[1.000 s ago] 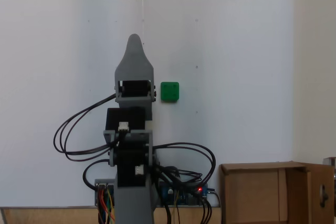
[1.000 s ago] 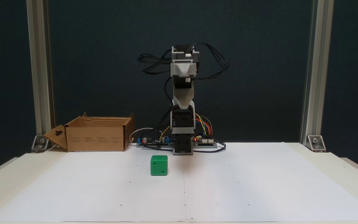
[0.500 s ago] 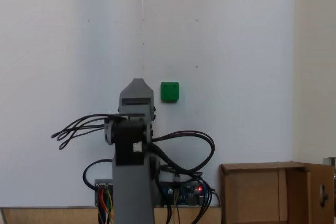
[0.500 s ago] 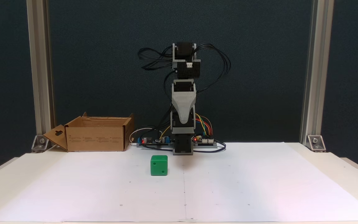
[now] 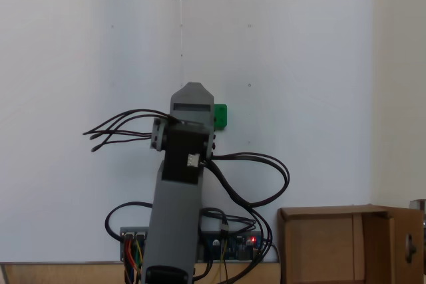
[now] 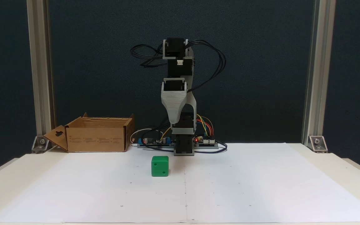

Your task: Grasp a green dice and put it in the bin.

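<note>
The green dice [image 6: 160, 166] sits on the white paper sheet [image 6: 261, 187] that covers the table [image 6: 355, 168]. In a fixed view from the front it is a little in front of the arm base [image 6: 184, 147] and slightly to the left of it. It touches nothing but the paper. On its front face 2 small dark dots can be seen. In a fixed view from above, the green dice [image 5: 221, 116] is partly hidden behind the grey gripper housing, and only its right part shows.

The gripper [image 6: 174, 120] points downward in the front view and hangs high above the table, well apart from the dice. Its grey tip is above the dice and a little to the right. The fingers lie one behind the other for the camera, so I cannot tell if they are spread or pressed together. They hold nothing that I can see.

The bin [image 6: 97, 135] stands at the back left of the table in the front view, near the aluminium post [image 6: 41, 72], with its flaps raised and 1 flap folded out to the left. From above, the bin [image 5: 346, 244] is at the bottom right corner, well apart from the dice. Black cables [image 6: 212, 62] loop around the upper arm, and coloured wires [image 6: 205, 123] go to the circuit boards beside the base.
</note>
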Controlling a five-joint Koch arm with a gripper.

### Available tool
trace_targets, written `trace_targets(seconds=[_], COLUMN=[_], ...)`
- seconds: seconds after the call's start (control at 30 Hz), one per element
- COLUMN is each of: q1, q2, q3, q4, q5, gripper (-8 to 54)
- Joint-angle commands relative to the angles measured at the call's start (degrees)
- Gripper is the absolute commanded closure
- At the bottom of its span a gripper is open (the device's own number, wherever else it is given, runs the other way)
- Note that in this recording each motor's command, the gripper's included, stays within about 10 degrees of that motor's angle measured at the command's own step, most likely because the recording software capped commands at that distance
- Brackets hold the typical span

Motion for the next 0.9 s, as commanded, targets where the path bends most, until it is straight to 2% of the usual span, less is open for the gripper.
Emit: trace_targets(seconds=[0.0,0.33,0.87], q1=[1.93,6.68,7.38], q2=[0.18,-2.37,-3.43], q3=[-2.72,-3.08,-1.32], q4=[4.31,4.22,1.14], q5=[-6.33,-10.55,-10.63], gripper=[1.8,1.7,1.9])
